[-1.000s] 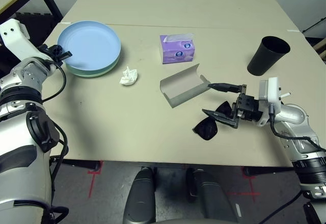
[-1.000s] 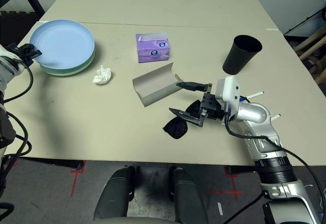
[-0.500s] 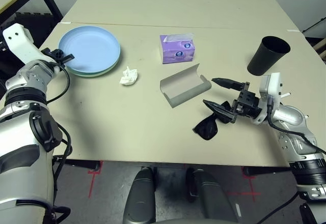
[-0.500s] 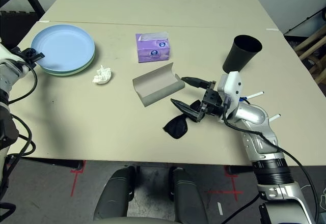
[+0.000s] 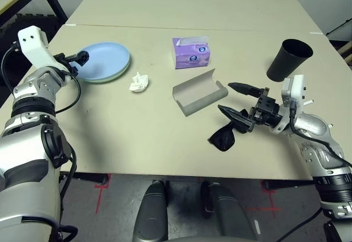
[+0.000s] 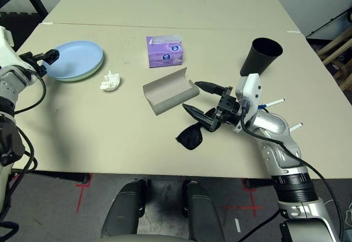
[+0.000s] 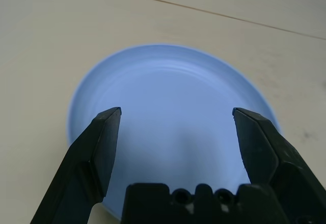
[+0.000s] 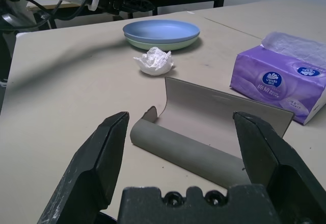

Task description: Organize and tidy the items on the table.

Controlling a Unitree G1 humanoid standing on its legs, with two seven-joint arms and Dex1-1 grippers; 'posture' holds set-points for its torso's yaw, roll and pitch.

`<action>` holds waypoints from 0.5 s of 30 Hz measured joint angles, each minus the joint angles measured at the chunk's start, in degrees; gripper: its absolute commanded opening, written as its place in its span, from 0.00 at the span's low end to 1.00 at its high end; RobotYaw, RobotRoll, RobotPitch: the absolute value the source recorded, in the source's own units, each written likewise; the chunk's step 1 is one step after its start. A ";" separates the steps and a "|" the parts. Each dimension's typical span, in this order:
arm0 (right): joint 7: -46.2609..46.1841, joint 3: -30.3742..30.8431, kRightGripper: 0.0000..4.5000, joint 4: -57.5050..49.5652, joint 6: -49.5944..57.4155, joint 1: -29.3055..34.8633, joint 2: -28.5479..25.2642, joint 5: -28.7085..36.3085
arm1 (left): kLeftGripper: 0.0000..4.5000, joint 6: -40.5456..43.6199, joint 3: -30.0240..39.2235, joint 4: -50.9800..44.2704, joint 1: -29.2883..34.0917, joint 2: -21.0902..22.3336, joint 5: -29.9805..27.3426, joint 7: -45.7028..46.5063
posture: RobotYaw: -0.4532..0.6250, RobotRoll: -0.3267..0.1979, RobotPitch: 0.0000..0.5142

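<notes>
The pale blue plate (image 5: pixel 105 60) lies flat on the green plate (image 5: pixel 113 78) at the table's far left. My left gripper (image 5: pixel 78 60) stands open at the stack's left rim, holding nothing; in the left wrist view its fingers (image 7: pixel 104 147) flank the plate (image 7: pixel 173 102). A crumpled tissue wad (image 5: pixel 139 82) lies just right of the plates. The grey glasses case (image 5: pixel 199 92) lies open mid-table. Black sunglasses (image 5: pixel 225 136) rest in front of it. My right gripper (image 5: pixel 236 100) hangs open just above the sunglasses, pointing at the case (image 8: pixel 204 132). A pen (image 6: pixel 273 103) lies behind my right wrist.
A purple tissue box (image 5: pixel 191 52) stands behind the case. A black cup (image 5: pixel 289 59) stands at the far right. The table's (image 5: pixel 137 143) near edge runs just in front of the sunglasses. A seam crosses the top behind the plates.
My left gripper has opened and let go of the pale blue plate, which has come down from a tilt to lie flat on the green plate. My right gripper has risen slightly.
</notes>
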 measured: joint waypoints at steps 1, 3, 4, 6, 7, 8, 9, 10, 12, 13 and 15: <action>0.00 0.00 1.00 0.00 0.10 -0.03 -0.02 0.00 | 0.99 0.26 -1.46 -1.96 0.80 0.44 0.23 -3.36 | 0.56 0.62 0.35; 0.01 -0.01 1.00 0.01 0.17 -0.20 -0.08 -0.03 | 0.99 0.24 -3.77 -4.97 2.02 1.05 0.63 -9.47 | 0.56 0.62 0.35; 0.02 -0.01 1.00 0.02 0.17 -0.36 -0.09 -0.03 | 0.99 -0.24 -5.29 -7.58 3.41 1.45 0.88 -13.33 | 0.56 0.62 0.35; 0.03 -0.05 1.00 0.02 0.17 -0.54 -0.09 -0.05 | 0.99 -1.30 -7.43 -12.15 6.15 1.58 0.98 -20.18 | 0.56 0.62 0.35; 0.04 -0.02 1.00 0.02 0.17 -0.60 -0.07 -0.07 | 0.99 -1.48 -8.20 -14.02 7.45 1.52 0.85 -23.09 | 0.56 0.62 0.35; 0.08 -0.02 1.00 0.04 0.16 -0.63 -0.07 -0.08 | 0.99 -1.43 -8.55 -15.78 8.69 1.45 0.66 -25.25 | 0.56 0.62 0.35; 0.09 -0.02 1.00 0.04 0.15 -0.65 -0.07 -0.08 | 0.99 -1.29 -8.98 -17.61 9.93 1.31 0.49 -27.18 | 0.56 0.62 0.35; 0.10 -0.03 1.00 0.04 0.15 -0.66 -0.07 -0.09 | 0.99 -1.00 -9.26 -19.04 10.84 0.95 0.02 -28.73 | 0.56 0.62 0.35; 0.24 -0.02 1.00 0.04 0.14 -0.76 -0.06 -0.10 | 0.99 -0.88 -9.88 -20.97 12.10 0.51 -0.32 -30.46 | 0.56 0.62 0.35; 0.26 -0.03 1.00 0.05 0.12 -0.76 -0.06 -0.11 | 0.99 -0.97 -10.22 -21.74 12.66 0.47 -0.31 -31.12 | 0.56 0.62 0.35; 0.31 -0.02 1.00 0.05 0.12 -0.76 -0.06 -0.11 | 0.99 -1.36 -10.35 -21.84 12.97 0.02 -0.30 -31.68 | 0.55 0.62 0.35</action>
